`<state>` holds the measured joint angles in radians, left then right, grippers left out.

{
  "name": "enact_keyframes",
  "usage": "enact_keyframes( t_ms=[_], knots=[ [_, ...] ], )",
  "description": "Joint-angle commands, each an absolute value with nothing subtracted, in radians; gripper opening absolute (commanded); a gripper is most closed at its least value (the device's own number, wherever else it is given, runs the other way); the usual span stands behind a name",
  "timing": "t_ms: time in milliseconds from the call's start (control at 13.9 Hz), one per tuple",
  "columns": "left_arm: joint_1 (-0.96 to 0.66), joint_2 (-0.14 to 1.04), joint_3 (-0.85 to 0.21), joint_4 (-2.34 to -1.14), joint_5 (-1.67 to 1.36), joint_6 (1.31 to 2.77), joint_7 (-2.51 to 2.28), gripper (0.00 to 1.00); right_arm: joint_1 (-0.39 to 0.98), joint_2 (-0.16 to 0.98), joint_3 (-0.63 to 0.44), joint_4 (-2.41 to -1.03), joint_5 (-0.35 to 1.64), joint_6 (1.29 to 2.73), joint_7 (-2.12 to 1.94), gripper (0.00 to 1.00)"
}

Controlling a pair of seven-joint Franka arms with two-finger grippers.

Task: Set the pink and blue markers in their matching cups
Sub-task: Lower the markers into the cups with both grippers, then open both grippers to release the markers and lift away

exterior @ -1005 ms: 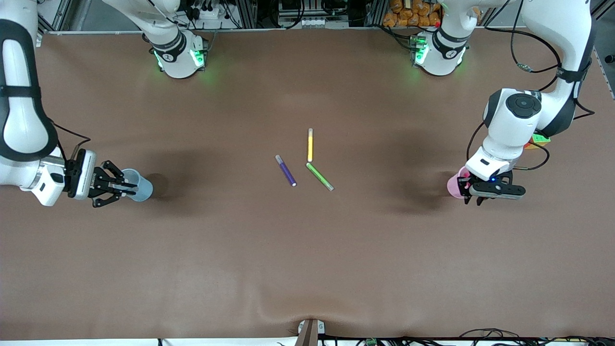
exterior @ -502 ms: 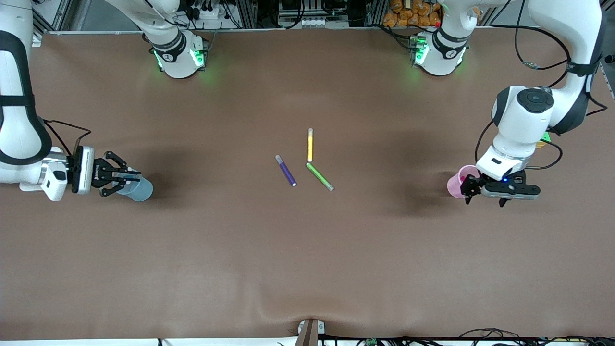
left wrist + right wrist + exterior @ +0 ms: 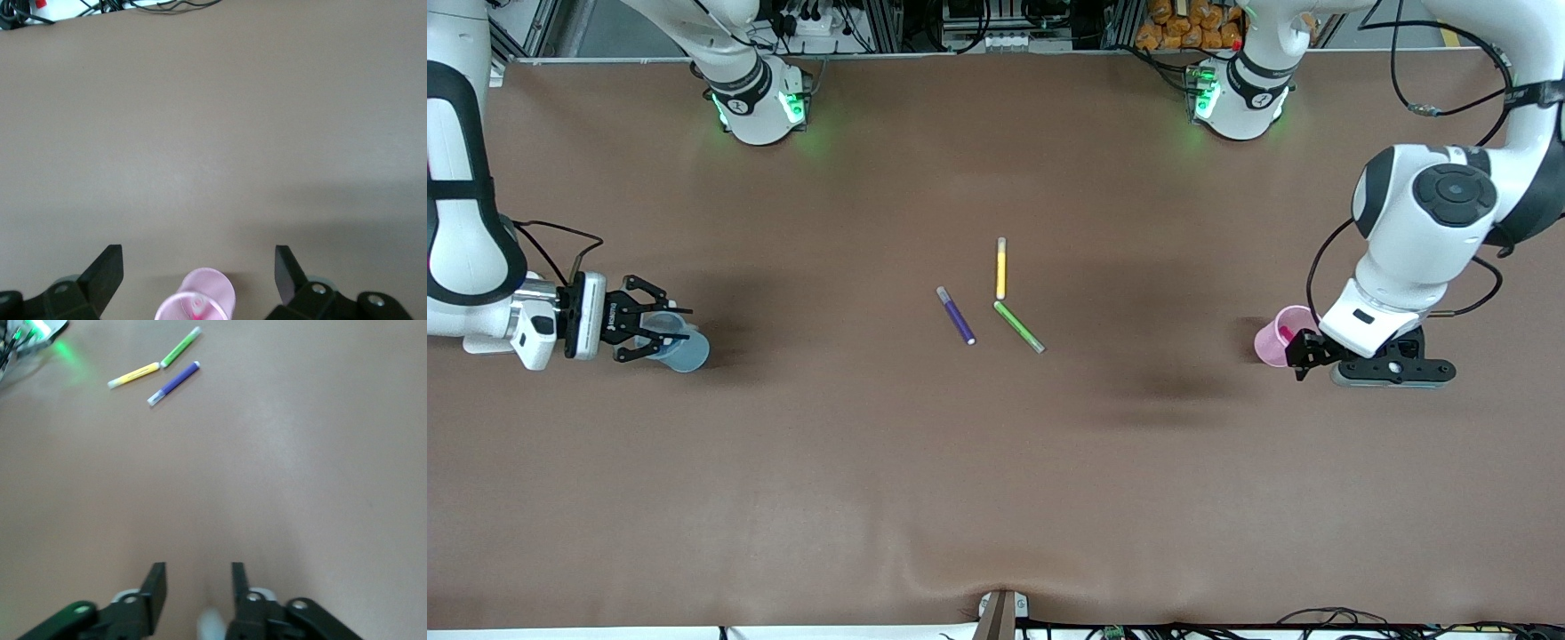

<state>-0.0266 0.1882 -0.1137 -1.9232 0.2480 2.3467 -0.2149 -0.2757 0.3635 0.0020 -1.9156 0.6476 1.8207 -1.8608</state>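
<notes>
The pale pink cup (image 3: 1270, 343) stands upright toward the left arm's end of the table, with the pink marker (image 3: 1286, 332) upright inside it. In the left wrist view the cup (image 3: 212, 288) shows the marker's pale tip (image 3: 198, 307) in its mouth. My left gripper (image 3: 1303, 354) hangs open just beside the cup, its jaws (image 3: 197, 257) wide apart and holding nothing. The light blue cup (image 3: 687, 350) stands toward the right arm's end. My right gripper (image 3: 665, 331) hovers over its rim, jaws (image 3: 198, 572) parting with the blue marker's pale end still between them. The rest of the blue marker is hidden by the gripper and cup.
Three loose pens lie at the table's middle: purple (image 3: 956, 316), yellow (image 3: 1000, 267) and green (image 3: 1018, 326). The right wrist view also catches the purple (image 3: 173, 383), yellow (image 3: 133, 375) and green (image 3: 180, 347) pens.
The left gripper opened, let go of the pink marker in the pink cup and drew away toward its end of the table. The right gripper's fingers parted over the blue cup.
</notes>
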Motion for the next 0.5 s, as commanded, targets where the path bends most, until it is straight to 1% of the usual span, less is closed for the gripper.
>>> enact_keyframes(
  t_ms=[0,144,287,431],
  knots=[
    [-0.015,0.204,-0.149,-1.804,0.206,2.194,-0.215,1.0,-0.284,0.302,0.017,-1.931,0.641,1.806,-1.683,1.0],
    [-0.018,0.199,-0.17,-1.715,0.169,2.059,-0.216,1.0,-0.27,0.292,0.018,-1.919,0.606,1.807,-1.573,1.0],
    [-0.021,0.202,-0.187,-1.594,0.124,1.892,-0.218,1.0,-0.255,0.279,0.02,-1.895,0.554,1.802,-1.43,1.0],
    [-0.021,0.199,-0.19,-1.517,0.098,1.78,-0.216,1.0,-0.229,0.243,0.023,-1.888,0.499,1.804,-1.308,1.0]
  ],
)
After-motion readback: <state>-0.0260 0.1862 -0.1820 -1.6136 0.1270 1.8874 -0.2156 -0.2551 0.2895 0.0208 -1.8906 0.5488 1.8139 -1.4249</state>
